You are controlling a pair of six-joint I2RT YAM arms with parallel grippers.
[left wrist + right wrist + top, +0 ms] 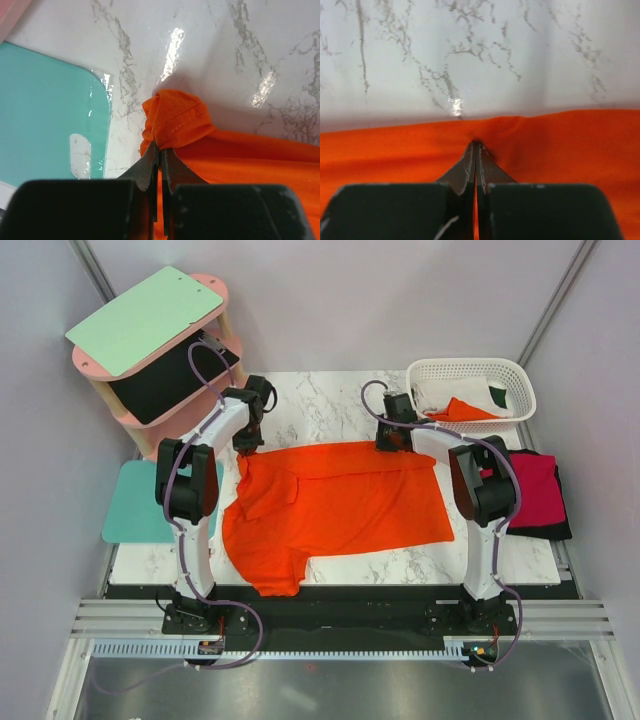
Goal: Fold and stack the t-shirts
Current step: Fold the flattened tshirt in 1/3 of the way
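Near the basket point(470, 364) holding crumpled shirts point(462, 410), left gripper point(160, 148) and right gripper point(476, 146) pinch the orange t-shirt point(340, 500).

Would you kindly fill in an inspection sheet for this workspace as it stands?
Surface: glossy white marble-patterned tabletop.
Job's things: bright orange cloth t-shirt spread flat; crimson red shirt folded on black shirt at right; more cloth in white plastic lattice basket.
Clutter: flat teal rectangular mat, left edge.
Grippers: left gripper shut on the orange shirt's far-left corner; right gripper shut on its far edge.
Cables: purple cables loop along both arms.
Surroundings: pink round shelf unit holding pale green board.
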